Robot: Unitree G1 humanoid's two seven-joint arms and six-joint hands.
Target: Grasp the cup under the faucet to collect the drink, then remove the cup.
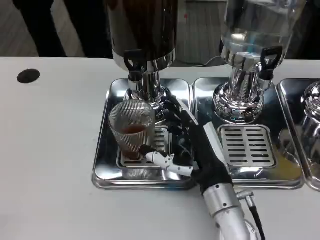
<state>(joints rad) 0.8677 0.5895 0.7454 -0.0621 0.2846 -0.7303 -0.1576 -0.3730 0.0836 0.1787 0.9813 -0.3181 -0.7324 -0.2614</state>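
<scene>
The cup (132,129) is a ribbed clear glass with a little brown drink at its bottom. It stands on the slotted grate of the left steel tray (102,155), directly below the black faucet (133,66) of the dark drink dispenser (142,30).

The right robot hand (177,145) lies just to the right of the cup, on the same tray. Its fingers (175,112) reach along the far right side of the cup, and its white thumb (162,161) lies at the near right side of the cup's base. The fingers are spread around the cup, but I cannot tell if they really press on the glass.

To the right of the cup, on a second tray (287,177), stands a clear dispenser (252,30) with its own black faucet (269,59). Both trays rest on the white surface (50,150).
</scene>
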